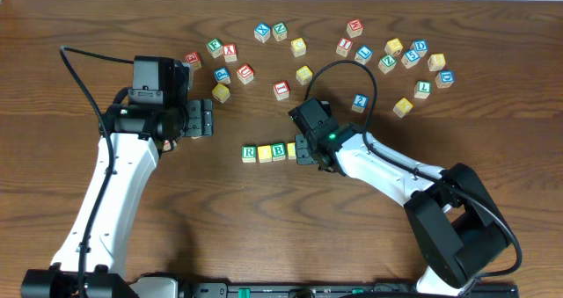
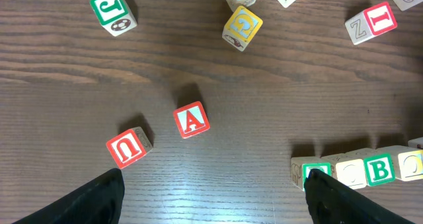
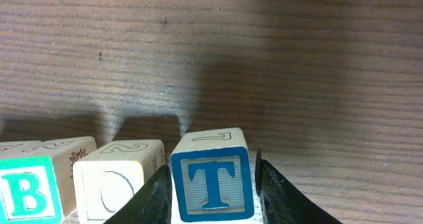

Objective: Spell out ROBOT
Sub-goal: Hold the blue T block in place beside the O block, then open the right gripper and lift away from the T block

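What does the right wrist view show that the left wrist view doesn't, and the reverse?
Right wrist only: the blue T cube gripped by the right tool, beside the O cube. Left wrist only: loose red A and green J cubes, and the open left tool. Both: the green B cube and that O.

The left arm (image 1: 114, 192) reaches forward from its base, wrist bent inward. The left gripper (image 1: 204, 120) points toward the centre with jaws spread wide and nothing between them. The right arm (image 1: 387, 166) stretches out low to the left. The right gripper (image 1: 303, 149) is closed in, its fingers (image 3: 155, 197) pressed against both sides of the T cube (image 3: 211, 181).
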`<state>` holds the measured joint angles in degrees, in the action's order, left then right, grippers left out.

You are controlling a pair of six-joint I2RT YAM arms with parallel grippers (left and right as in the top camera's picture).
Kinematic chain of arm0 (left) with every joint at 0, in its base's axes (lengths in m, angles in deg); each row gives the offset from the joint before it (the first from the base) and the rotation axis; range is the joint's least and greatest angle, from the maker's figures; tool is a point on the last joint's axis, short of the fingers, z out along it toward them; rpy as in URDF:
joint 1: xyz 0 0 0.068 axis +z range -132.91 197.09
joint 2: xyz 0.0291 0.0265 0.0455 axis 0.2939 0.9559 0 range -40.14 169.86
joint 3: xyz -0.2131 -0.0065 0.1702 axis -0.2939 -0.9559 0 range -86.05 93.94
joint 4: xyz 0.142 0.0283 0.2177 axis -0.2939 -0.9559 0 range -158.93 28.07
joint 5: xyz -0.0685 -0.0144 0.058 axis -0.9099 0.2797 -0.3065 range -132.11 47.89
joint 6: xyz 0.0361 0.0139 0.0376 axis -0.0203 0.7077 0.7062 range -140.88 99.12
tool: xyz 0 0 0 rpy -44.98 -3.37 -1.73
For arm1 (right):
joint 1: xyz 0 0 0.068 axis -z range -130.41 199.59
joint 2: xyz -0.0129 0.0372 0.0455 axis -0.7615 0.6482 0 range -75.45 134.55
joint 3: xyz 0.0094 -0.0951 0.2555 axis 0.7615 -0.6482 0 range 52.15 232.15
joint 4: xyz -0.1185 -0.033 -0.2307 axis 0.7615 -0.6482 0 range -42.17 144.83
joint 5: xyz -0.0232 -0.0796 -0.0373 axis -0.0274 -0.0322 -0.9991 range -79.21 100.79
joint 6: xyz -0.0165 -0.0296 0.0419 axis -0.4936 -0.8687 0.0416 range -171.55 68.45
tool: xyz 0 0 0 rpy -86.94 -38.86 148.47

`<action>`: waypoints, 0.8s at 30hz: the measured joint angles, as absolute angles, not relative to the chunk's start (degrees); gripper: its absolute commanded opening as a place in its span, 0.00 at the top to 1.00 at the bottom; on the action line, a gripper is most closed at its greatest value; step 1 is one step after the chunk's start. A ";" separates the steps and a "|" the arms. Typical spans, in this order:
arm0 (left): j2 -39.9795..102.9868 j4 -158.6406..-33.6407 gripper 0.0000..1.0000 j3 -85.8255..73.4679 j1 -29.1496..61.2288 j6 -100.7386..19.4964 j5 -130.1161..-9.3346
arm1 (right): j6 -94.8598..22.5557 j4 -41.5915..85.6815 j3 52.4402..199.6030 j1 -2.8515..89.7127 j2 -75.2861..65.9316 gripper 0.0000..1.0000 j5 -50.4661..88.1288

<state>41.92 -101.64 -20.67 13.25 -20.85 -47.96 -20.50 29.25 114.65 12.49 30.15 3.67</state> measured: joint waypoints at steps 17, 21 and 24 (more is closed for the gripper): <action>41.92 -101.64 0.14 -20.67 13.25 -20.85 -47.96 | -20.59 31.94 114.65 12.49 30.15 0.64 1.95; 41.92 -101.64 0.14 -20.67 13.25 -20.85 -47.93 | -20.85 32.59 114.62 12.49 30.15 0.64 1.62; 41.92 -101.64 0.14 -20.67 13.25 -20.85 -47.96 | -21.18 33.55 114.62 12.49 30.15 0.64 1.07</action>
<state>41.92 -101.64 -20.67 13.25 -20.85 -47.96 -21.18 33.55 114.62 12.49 30.15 1.07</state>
